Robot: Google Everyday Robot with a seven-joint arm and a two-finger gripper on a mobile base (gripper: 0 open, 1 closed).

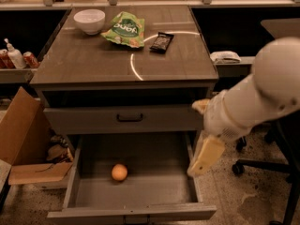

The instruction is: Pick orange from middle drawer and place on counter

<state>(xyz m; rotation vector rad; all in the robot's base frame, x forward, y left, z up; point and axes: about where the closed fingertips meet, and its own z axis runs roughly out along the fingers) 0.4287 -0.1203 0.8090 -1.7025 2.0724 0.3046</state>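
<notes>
The orange (119, 172) lies on the grey floor of the open middle drawer (154, 177), towards its left front. The counter (89, 57) is the wood-grain cabinet top above it. My gripper (206, 156) hangs from the big white arm (253, 100) at the right, just over the drawer's right wall, right of the orange and apart from it. It holds nothing that I can see.
On the counter stand a white bowl (89, 20), a green snack bag (124, 29) and a dark bar packet (162, 42). A closed drawer front with a black handle (129, 118) sits above the open drawer. A cardboard box (23, 144) stands left, an office chair base (262, 168) right.
</notes>
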